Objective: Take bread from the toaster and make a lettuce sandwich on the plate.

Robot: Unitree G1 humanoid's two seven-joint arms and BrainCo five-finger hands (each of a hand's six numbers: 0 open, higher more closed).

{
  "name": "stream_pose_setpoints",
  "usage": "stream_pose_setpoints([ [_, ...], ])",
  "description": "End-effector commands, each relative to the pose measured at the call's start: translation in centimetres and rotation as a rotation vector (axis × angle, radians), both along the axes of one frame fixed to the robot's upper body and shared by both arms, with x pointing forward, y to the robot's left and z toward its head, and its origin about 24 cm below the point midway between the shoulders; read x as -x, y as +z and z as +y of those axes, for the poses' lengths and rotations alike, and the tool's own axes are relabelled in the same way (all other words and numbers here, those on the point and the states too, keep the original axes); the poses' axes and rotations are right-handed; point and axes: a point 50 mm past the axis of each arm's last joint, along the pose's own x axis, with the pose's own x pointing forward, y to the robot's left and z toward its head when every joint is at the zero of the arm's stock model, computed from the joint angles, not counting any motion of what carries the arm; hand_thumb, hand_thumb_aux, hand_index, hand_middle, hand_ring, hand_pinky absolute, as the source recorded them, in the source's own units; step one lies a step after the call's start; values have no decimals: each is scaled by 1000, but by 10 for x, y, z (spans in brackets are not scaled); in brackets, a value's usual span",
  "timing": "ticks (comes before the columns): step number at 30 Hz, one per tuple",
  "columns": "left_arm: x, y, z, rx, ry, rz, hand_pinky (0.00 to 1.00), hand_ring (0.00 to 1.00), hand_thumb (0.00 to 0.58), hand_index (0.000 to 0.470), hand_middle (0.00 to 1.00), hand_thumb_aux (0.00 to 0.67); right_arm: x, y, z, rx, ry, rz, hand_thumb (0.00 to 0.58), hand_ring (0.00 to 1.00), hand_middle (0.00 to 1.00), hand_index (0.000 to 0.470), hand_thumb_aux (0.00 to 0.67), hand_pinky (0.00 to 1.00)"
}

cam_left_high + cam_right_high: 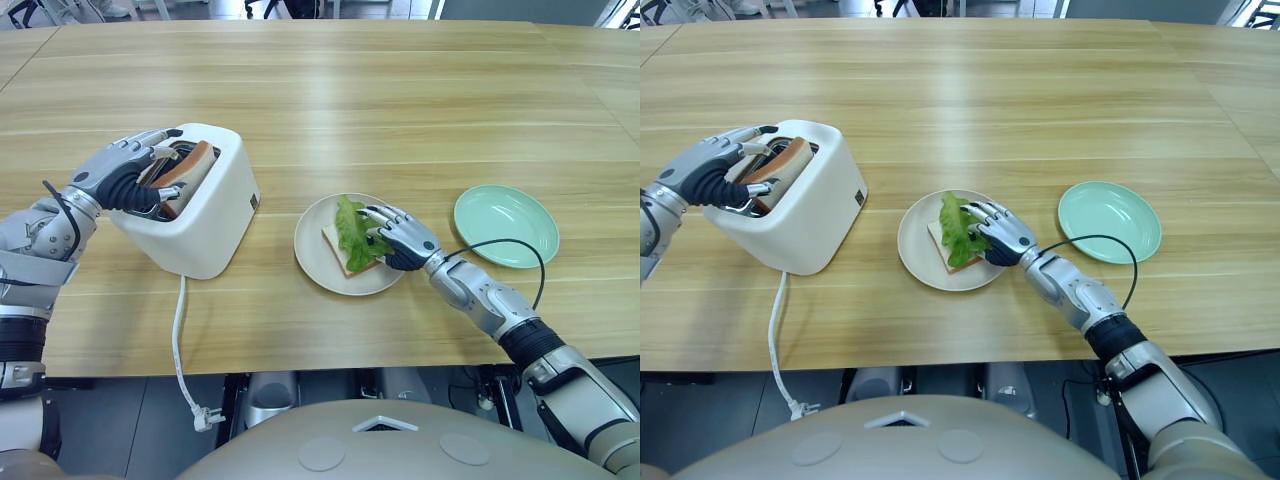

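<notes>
A white toaster (205, 215) stands tilted at the table's left, with a slice of bread (188, 168) sticking out of its slot. My left hand (130, 175) rests on top of the toaster, fingers open at that slice. In the middle lies a beige plate (312, 262) carrying a bread slice (340, 252) with a green lettuce leaf (350, 228) on it. My right hand (398, 237) sits at the plate's right side, fingers open over the lettuce leaf's edge.
A pale green plate (506, 225) lies to the right of the beige one. The toaster's white cord (182, 350) trails off the front table edge, its plug hanging below. A black cable loops from my right forearm. Bare wood stretches across the far table.
</notes>
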Motion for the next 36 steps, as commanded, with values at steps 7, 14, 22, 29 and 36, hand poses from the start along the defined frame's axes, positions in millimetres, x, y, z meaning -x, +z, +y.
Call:
stream_pose_setpoints([
  [7,0,-8,-4,33,-39,39,0,0,580,460,0,670,-3,10,0,-66,-3,-23,0,0,0,0,0,0],
  [14,-4,-5,-1,89,-17,21,0,0,580,460,0,670,-4,21,0,-126,1,-76,0,0,0,0,0,0],
  [22,-7,7,6,175,34,-36,682,682,580,460,682,670,-3,29,0,-166,7,-106,0,0,0,0,0,0],
  [29,-8,20,12,303,60,-95,1000,1000,580,460,1000,670,-3,31,0,-170,6,-113,0,0,0,0,0,0],
  [36,-7,29,11,432,30,-130,1000,1000,580,460,1000,670,-3,30,0,-170,4,-116,0,0,0,0,0,0],
])
